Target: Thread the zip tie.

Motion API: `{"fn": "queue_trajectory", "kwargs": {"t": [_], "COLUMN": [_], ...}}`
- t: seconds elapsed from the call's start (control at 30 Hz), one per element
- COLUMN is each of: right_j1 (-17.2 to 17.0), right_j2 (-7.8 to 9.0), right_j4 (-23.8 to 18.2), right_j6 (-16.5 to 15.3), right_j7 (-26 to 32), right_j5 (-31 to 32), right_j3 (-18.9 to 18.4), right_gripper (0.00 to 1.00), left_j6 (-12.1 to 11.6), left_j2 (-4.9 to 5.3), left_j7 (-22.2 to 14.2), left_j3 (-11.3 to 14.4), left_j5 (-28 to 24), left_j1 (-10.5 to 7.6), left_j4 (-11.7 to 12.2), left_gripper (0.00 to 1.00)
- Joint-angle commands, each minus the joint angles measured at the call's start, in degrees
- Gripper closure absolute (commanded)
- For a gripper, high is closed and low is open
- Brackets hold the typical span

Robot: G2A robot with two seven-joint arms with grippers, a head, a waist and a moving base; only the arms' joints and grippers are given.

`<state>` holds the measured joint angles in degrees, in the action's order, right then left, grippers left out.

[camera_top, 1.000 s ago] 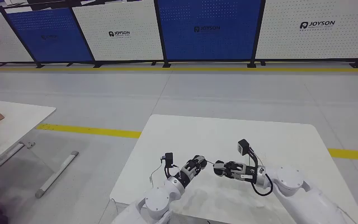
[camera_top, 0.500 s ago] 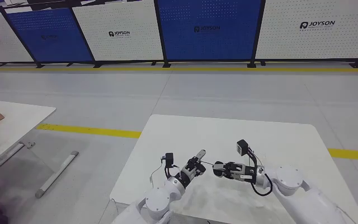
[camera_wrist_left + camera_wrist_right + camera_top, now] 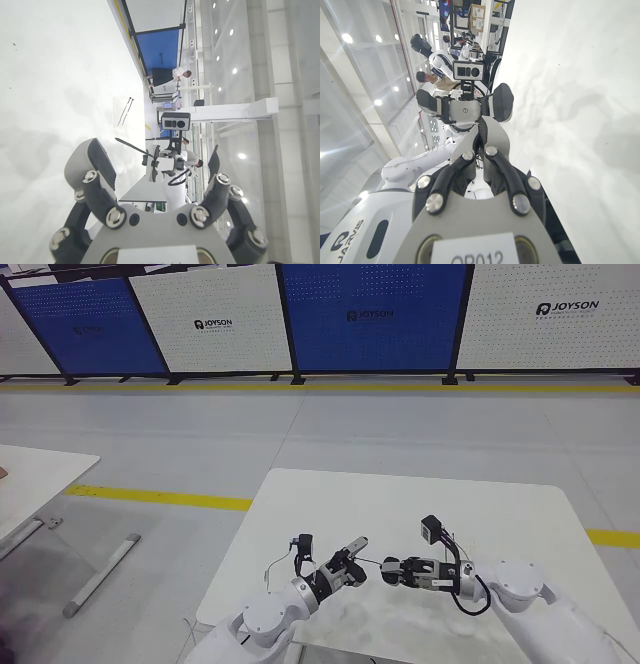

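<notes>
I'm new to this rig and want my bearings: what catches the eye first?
Over the white table, the right gripper, shut on a black zip tie, faces the wide-open left gripper at close range. The tie's free end sticks out toward it. Spare zip ties lie on the table farther off.

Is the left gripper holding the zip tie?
No, the left gripper is open and empty, while the right gripper holds the zip tie.
</notes>
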<state>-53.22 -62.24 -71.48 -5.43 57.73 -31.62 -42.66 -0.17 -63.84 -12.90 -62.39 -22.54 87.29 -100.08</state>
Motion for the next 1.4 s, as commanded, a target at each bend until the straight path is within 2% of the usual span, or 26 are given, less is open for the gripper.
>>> {"fn": "queue_trajectory", "kwargs": {"t": [0.0, 0.3, 0.43, 0.83, 1.07, 1.1, 1.13, 1.17, 1.23, 1.27, 1.3, 1.37], "right_j1": [0.00, 0.00, -1.03, -0.96, -0.96, -0.96, -0.96, -0.96, -0.96, -0.96, -0.96, -0.96], "right_j2": [0.00, 0.00, 0.01, -0.28, -0.28, -0.28, -0.28, -0.28, -0.28, -0.28, -0.28, -0.28], "right_j4": [0.00, 0.00, -0.73, -0.27, -0.27, -0.27, -0.27, -0.27, -0.27, -0.27, -0.27, -0.27], "right_j6": [0.01, 0.01, -1.46, -1.37, -1.37, -1.37, -1.37, -1.37, -1.37, -1.37, -1.37, -1.37], "right_j7": [-0.01, -0.01, -0.96, -0.28, -0.28, -0.28, -0.28, -0.28, -0.28, -0.28, -0.28, -0.28], "right_j5": [0.00, 0.00, -0.53, -0.66, -0.66, -0.66, -0.66, -0.66, -0.66, -0.66, -0.66, -0.66], "right_j3": [0.00, 0.00, -1.25, -1.85, -1.85, -1.85, -1.85, -1.85, -1.85, -1.85, -1.85, -1.85], "right_gripper": [1.00, 1.00, 1.00, 1.00, 1.00, 1.00, 1.00, 1.00, 1.00, 1.00, 1.00, 1.00], "left_j6": [0.01, 0.01, 0.01, -0.78, -1.60, -1.52, -1.51, -1.53, -1.58, -1.77, -1.90, -2.15], "left_j2": [0.00, 0.00, 0.00, -0.16, -0.46, -0.47, -0.47, -0.47, -0.44, -0.40, -0.35, -0.33], "left_j7": [0.00, 0.00, 0.00, 0.23, -0.21, -0.35, -0.46, -0.54, -1.00, -1.79, -2.23, -2.69], "left_j3": [0.00, 0.00, 0.00, 0.23, 0.98, 0.97, 0.86, 0.75, 0.53, 0.49, 0.38, 0.23], "left_j5": [0.01, 0.01, 0.01, -0.39, -0.10, -0.14, -0.06, -0.14, -0.28, 0.03, 0.43, 0.21], "left_j1": [0.00, 0.00, 0.00, 0.26, -0.77, -0.87, -0.95, -0.98, -0.97, -1.03, -1.03, -0.85], "left_j4": [0.00, 0.00, 0.00, -0.36, 0.37, 0.45, 0.57, 0.62, 0.72, 0.74, 0.91, 0.92], "left_gripper": [0.00, 0.00, 0.00, 0.00, 0.00, 0.36, 0.49, 0.53, 0.72, 0.77, 1.00, 1.00]}}
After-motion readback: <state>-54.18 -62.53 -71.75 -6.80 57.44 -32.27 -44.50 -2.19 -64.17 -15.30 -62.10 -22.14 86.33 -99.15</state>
